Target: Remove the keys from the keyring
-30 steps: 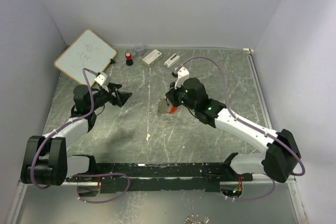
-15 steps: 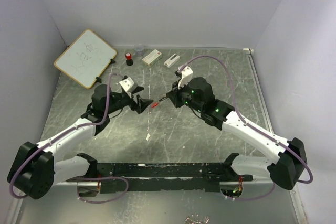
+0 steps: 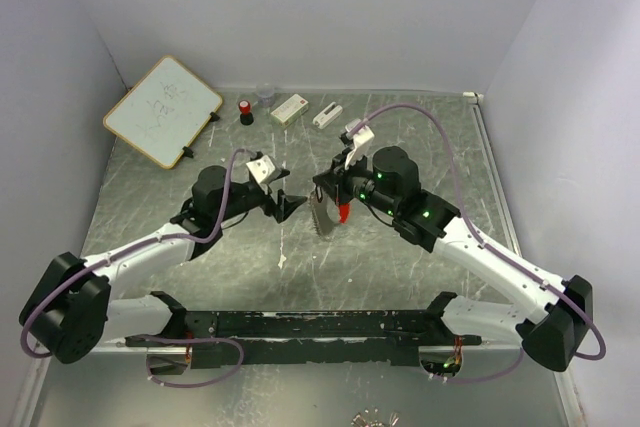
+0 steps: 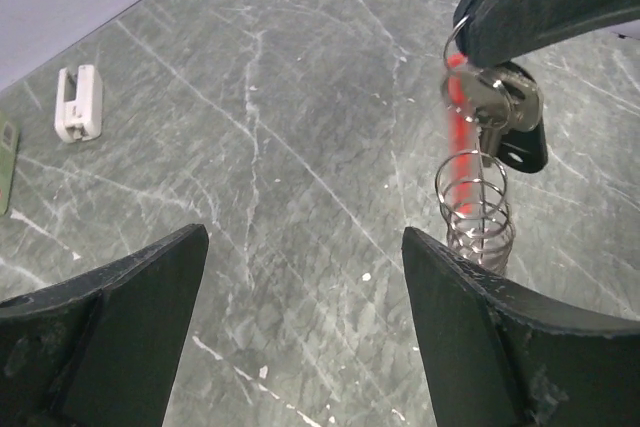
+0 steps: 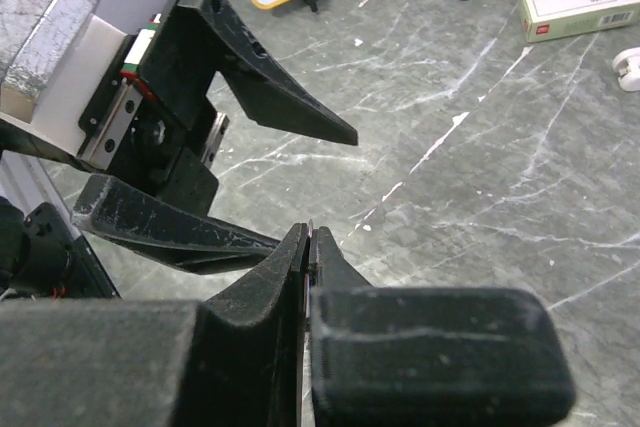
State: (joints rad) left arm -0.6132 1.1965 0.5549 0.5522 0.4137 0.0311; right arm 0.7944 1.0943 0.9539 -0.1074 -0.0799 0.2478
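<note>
My right tool (image 3: 333, 195) is pressed together on the top of the keyring (image 4: 480, 147), pinching it so the rest hangs free above the worktop (image 3: 300, 277), a little right of centre in the overhead view. I hold it high so the parts sort themselves by weight. In the left wrist view the keys (image 4: 493, 105) sit just under my fingers, the red clip (image 4: 458, 132) is behind them, and the silvery coil (image 4: 474, 209) dangles lowest.

My left tool (image 3: 288, 204) is spread wide and levelled at the hanging bunch from the left, just beside it but touching nothing. The coil sits nearer its right-hand finger (image 4: 480, 347) than the middle of the gap, so I judge a small sideways correction is needed before closing.

Below and around the keyring the worktop is bare marbled grey, with room to pull either way. The whiteboard (image 3: 163, 110), the red-capped bottle (image 3: 245, 110) and the small boxes (image 3: 290, 108) line the top edge, well apart. The side walls are far off.
</note>
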